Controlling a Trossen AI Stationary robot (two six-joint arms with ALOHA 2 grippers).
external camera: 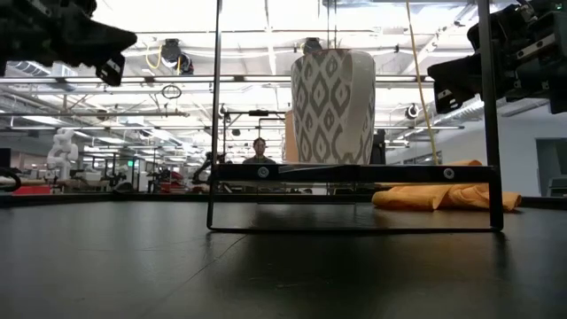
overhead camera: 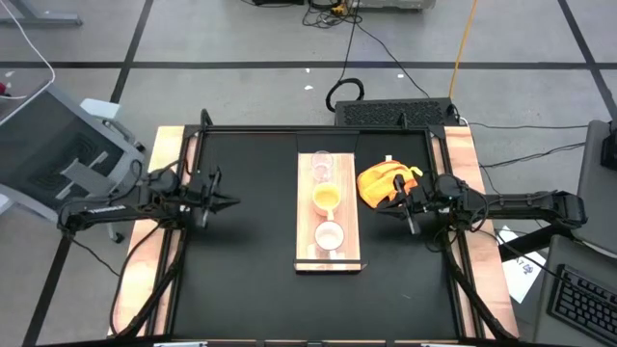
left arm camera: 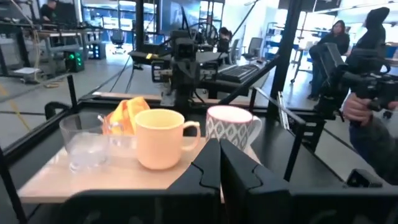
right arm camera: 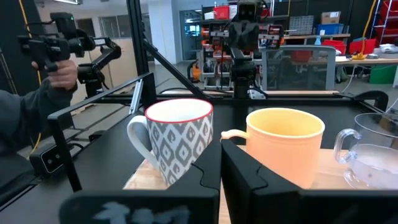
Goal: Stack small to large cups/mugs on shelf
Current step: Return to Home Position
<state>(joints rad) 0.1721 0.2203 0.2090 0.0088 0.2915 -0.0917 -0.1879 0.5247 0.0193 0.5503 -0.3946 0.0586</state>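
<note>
On the wooden shelf (overhead camera: 307, 253) at the table's middle, three cups stand in a row; the stacking is not done yet.
Clear glass cup (overhead camera: 321, 166), orange-yellow mug (overhead camera: 326, 199) and grey-patterned mug (overhead camera: 330, 234) stand apart from each other. My left gripper (overhead camera: 233, 202) hangs well left of the shelf. My right gripper (right arm camera: 221, 155) is just beside the orange cloth (overhead camera: 384, 181). Both have fingers pressed together, holding nothing. I judge the stacking is still left: stack the cups, small to large.

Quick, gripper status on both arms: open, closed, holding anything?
Left gripper: closed, holding nothing, left of the board.
Right gripper: closed, holding nothing, right of the board, by the cloth.
</note>
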